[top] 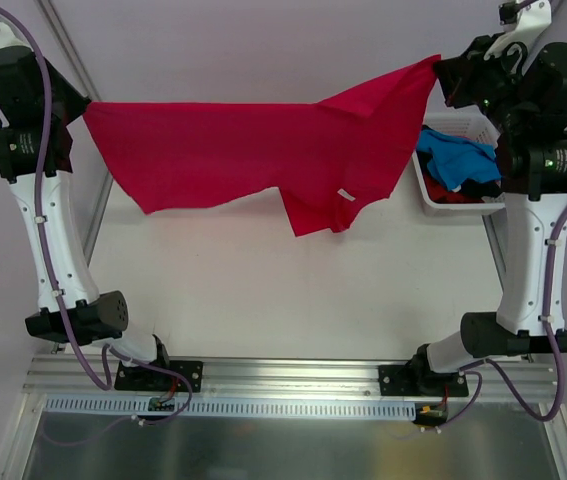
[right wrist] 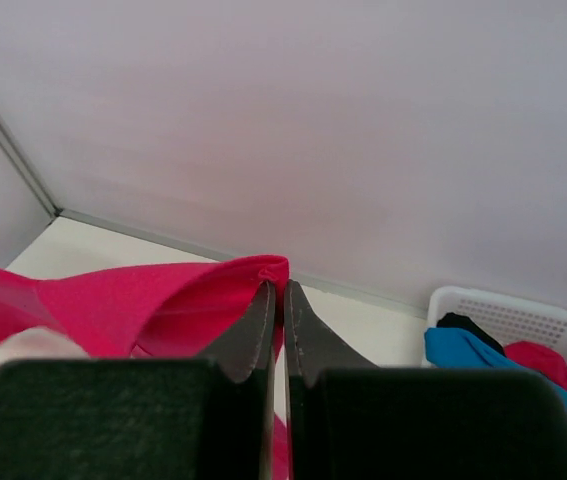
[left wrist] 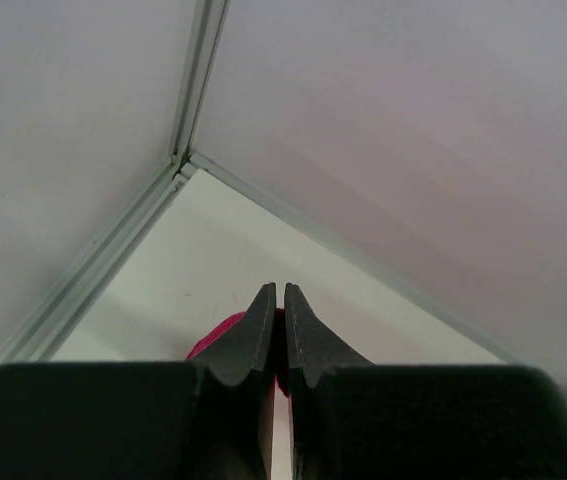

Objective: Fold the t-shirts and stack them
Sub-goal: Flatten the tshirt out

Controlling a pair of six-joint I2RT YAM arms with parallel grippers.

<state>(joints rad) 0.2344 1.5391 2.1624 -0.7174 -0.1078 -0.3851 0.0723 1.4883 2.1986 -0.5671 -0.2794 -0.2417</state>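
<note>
Both arms are stretched far back, the left gripper [top: 85, 103] held far left, the right gripper [top: 441, 66] far right (both pinched tight on the red t-shirt [top: 253, 150]).

2 white arms [top: 528, 260], black joints [top: 83, 318], purple cables [top: 46, 130], black tapered claws [left wrist: 276, 292], small green lights [top: 548, 155]

A white slatted basket [top: 431, 200] stands at the table's [top: 263, 300] far right edge, just in front of the pale wall [top: 263, 50]; the right wrist view shows its rim [right wrist: 523, 318] at lower right. A thin metal strip [top: 73, 50] runs up the wall at far left. Along the near edge lie an aluminium rail [top: 293, 372] and a slotted white duct [top: 263, 407], with a grey metal sheet [top: 263, 450] nearer still.
</note>
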